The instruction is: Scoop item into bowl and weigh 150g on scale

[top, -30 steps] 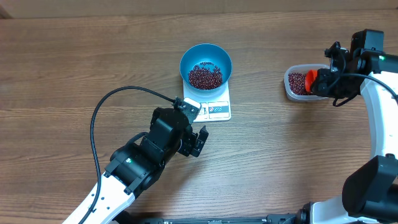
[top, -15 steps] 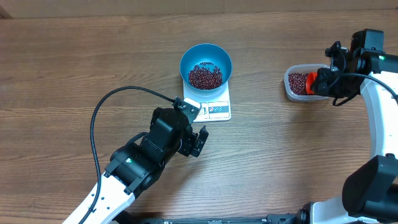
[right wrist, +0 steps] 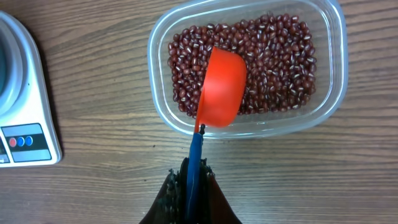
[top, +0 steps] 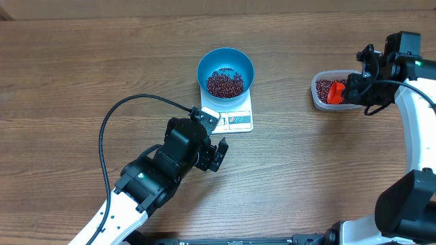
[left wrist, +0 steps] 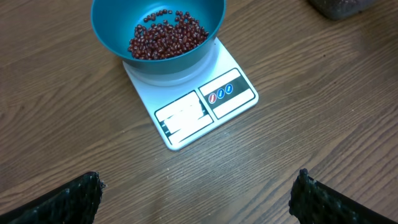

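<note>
The blue bowl (top: 225,60) stands on the white scale (top: 235,120) and holds a heap of the item, dark red beans (top: 224,84). More beans (right wrist: 280,50) fill the clear tub (right wrist: 329,74) at the right. My right gripper (right wrist: 194,171) is shut on the blue handle (right wrist: 195,152) of an orange scoop (right wrist: 222,87). The scoop's cup rests over the beans in the tub. My left gripper (left wrist: 199,186) hangs open above bare wood just in front of the scale (left wrist: 205,109), with nothing between its fingers (left wrist: 74,199).
The clear tub (top: 327,92) sits about a hand's width right of the scale. A black cable (top: 112,129) loops over the table left of my left arm. Bare wood lies between scale and tub.
My right jaws have closed tight on the scoop's handle, and the orange cup has shifted a little left and down into the tub. My left arm has not moved.
</note>
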